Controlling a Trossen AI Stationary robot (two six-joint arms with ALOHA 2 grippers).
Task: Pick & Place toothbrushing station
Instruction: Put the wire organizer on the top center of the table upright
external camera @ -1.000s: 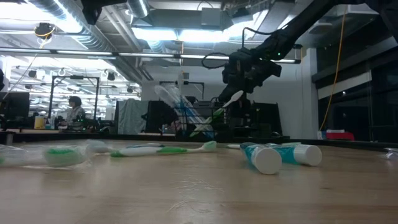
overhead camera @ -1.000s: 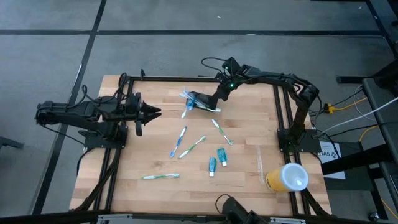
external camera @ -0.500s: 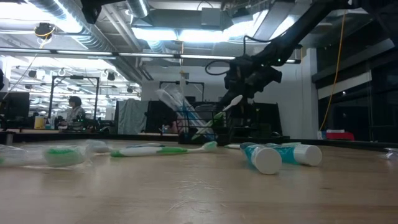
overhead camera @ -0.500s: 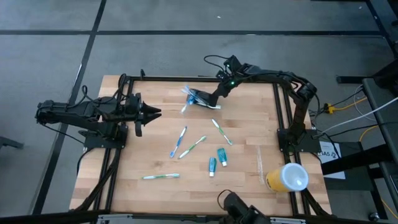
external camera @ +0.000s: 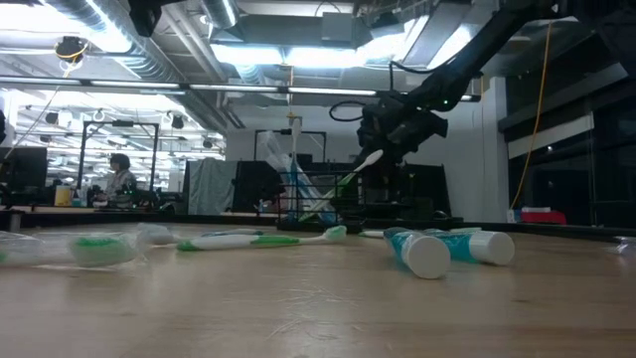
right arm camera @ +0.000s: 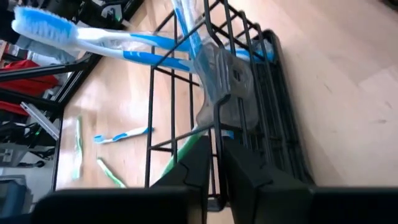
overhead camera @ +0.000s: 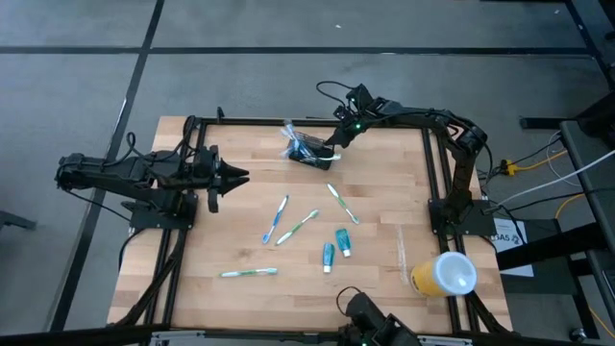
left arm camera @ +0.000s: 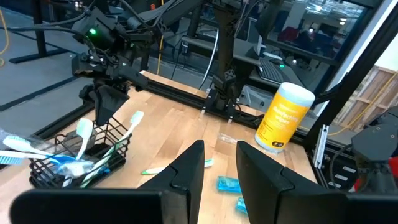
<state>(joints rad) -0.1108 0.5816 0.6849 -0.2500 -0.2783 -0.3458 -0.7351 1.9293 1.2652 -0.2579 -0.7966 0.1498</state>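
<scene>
The toothbrushing station [overhead camera: 306, 151], a low black wire holder, stands on its base near the table's far edge, with blue toothbrushes [right arm camera: 93, 40] and a green, white-headed one [left arm camera: 134, 118] sticking out of it. My right gripper [overhead camera: 334, 144] is at the holder's right end, its fingers close together around a wire there. My left gripper [overhead camera: 240, 176] waits at the table's left, level, with a small gap between its fingers [left arm camera: 189, 174] and nothing in it. My right gripper has a thin upright wire of the holder's end wall [right arm camera: 217, 124] between its two fingers, just below the rim. The fingers slant down at it from the table's right. The holder stands upright with its base on the table [left arm camera: 74, 158].
Several loose toothbrushes [overhead camera: 277, 219] [overhead camera: 250, 273] and two toothpaste tubes [overhead camera: 343, 240] lie on the middle and near part of the table. A yellow cup with a white lid [overhead camera: 444, 274] lies at the near right corner. Black frame rails [overhead camera: 437, 183] run along the table's sides.
My right gripper has sunk a little with the holder. The holder, tipped a second ago with its brushes leaning over, has come upright and now stands on its base near the far edge.
</scene>
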